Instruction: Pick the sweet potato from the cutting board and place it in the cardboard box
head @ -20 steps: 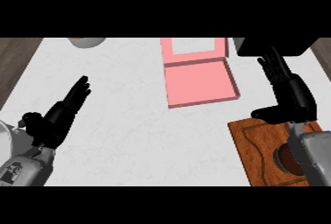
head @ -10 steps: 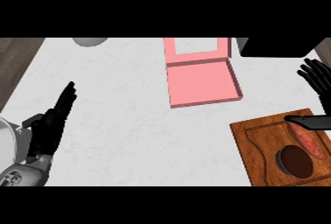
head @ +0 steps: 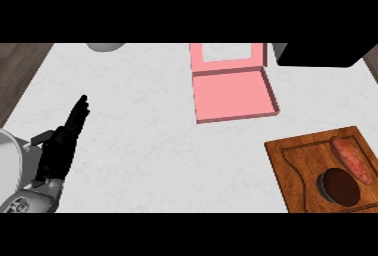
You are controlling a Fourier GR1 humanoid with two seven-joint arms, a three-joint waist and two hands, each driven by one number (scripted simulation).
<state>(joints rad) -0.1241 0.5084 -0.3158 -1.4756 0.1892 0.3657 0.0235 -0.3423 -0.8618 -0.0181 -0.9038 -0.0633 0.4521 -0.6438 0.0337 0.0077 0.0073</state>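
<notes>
A reddish sweet potato [head: 353,159] lies lengthwise near the right edge of a brown wooden cutting board [head: 299,162] at the lower right. A pink shallow box [head: 232,95] with its lid folded back sits open at the top centre. My left hand [head: 63,145] rests at the lower left, fingers straight and pointing up, holding nothing. My right hand does not show in the head view.
A dark round recess or disc [head: 341,185] sits on the board below the sweet potato. A black object [head: 321,54] stands at the top right, and a grey round object [head: 105,47] at the top edge. Dark wood strips [head: 16,75] border the white counter.
My right arm, over the board a second ago, has withdrawn past the right edge and left the view, uncovering the sweet potato. My left hand has barely shifted.
</notes>
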